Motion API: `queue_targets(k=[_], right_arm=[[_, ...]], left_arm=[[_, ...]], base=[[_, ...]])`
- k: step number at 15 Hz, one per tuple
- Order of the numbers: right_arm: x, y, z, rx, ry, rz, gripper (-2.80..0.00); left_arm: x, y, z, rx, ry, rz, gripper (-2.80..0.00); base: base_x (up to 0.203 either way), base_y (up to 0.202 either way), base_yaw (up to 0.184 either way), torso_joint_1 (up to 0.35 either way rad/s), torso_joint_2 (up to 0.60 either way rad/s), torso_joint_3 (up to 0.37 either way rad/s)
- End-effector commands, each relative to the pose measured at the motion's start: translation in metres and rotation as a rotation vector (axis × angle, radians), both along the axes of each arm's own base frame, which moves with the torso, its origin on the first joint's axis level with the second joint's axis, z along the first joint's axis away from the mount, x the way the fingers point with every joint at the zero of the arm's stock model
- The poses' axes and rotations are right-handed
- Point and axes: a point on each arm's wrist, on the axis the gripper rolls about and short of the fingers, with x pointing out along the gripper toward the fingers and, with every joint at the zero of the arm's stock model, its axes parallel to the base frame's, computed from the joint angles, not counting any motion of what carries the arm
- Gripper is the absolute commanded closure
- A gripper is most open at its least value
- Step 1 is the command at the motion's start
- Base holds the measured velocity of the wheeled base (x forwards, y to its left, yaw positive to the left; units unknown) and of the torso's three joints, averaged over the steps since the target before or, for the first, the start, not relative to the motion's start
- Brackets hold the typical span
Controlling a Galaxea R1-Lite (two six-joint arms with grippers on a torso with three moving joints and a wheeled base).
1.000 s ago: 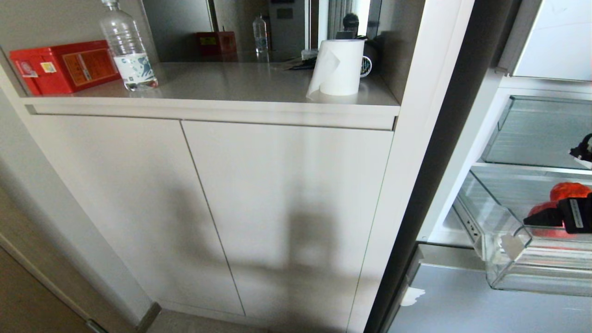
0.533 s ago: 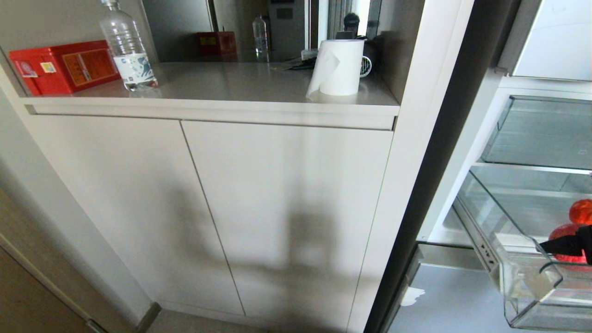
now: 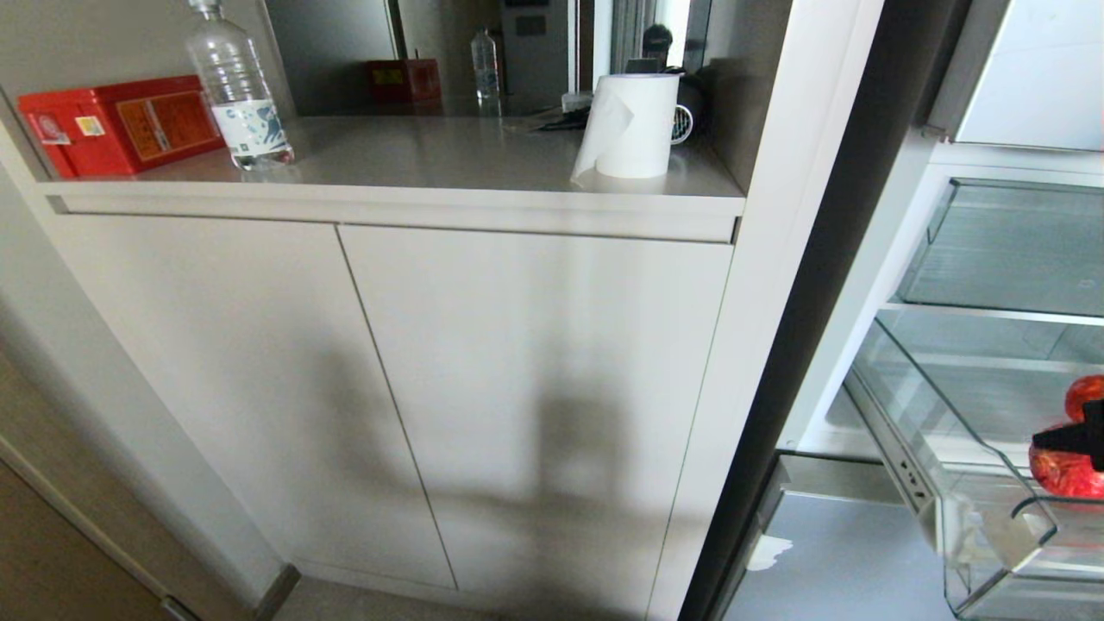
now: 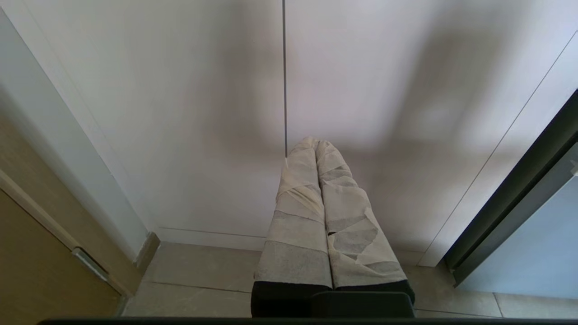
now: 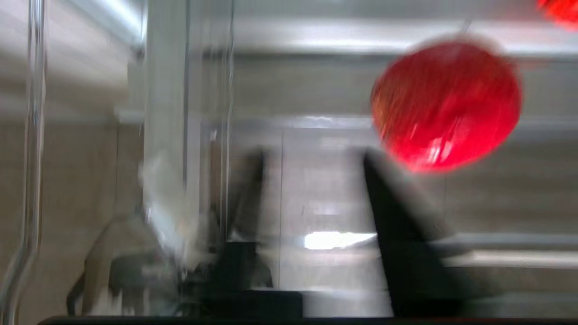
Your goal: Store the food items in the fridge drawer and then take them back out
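The fridge drawer [image 3: 975,526], clear plastic, stands pulled out at the right edge of the head view. Two food items lie in it: a deeper red one [image 3: 1063,473] and an orange-red one [image 3: 1083,395] behind it. My right gripper [image 3: 1069,438] reaches over the drawer just above the nearer fruit. In the right wrist view its fingers [image 5: 316,155] stand apart with nothing between them. The red fruit [image 5: 445,104] lies ahead of one fingertip, and the other fruit [image 5: 562,9] shows at the corner. My left gripper [image 4: 315,143], wrapped in tape, is shut and parked before the cabinet doors.
Another clear bin [image 3: 1009,250] sits above the drawer. A grey-blue fridge panel [image 3: 862,569] lies below it. The counter [image 3: 448,164] carries a red box [image 3: 121,125], a water bottle [image 3: 237,86] and a paper roll [image 3: 630,125]. Pale cabinet doors [image 3: 388,388] fill the middle.
The drawer has slid further out with both fruits in it. My right gripper has moved out with it towards the right edge of the head view, and its fingers have narrowed.
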Motion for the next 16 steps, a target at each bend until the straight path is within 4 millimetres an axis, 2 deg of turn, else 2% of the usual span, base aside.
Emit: queue_targets(k=[1, 5, 11, 12, 16], right_arm=[[0.014, -0.007, -0.003, 0.006, 0.009, -0.018, 0.00], [0.032, -0.037, -0.001, 0.003, 0.012, -0.110, 0.00], [0.040, -0.070, -0.009, -0.003, -0.007, -0.211, 0.00], [0.041, -0.071, -0.009, -0.005, -0.013, -0.212, -2.80], [0.044, -0.073, -0.014, 0.007, 0.001, -0.211, -2.80]], left_arm=[[0.000, 0.000, 0.000, 0.000, 0.000, 0.000, 0.00], [0.000, 0.000, 0.000, 0.000, 0.000, 0.000, 0.00], [0.000, 0.000, 0.000, 0.000, 0.000, 0.000, 0.00], [0.000, 0.000, 0.000, 0.000, 0.000, 0.000, 0.00], [0.000, 0.000, 0.000, 0.000, 0.000, 0.000, 0.00]], base=[[0.000, 0.000, 0.000, 0.000, 0.00, 0.000], [0.000, 0.000, 0.000, 0.000, 0.00, 0.000], [0.000, 0.000, 0.000, 0.000, 0.00, 0.000], [0.000, 0.000, 0.000, 0.000, 0.00, 0.000], [0.000, 0.000, 0.000, 0.000, 0.00, 0.000]])
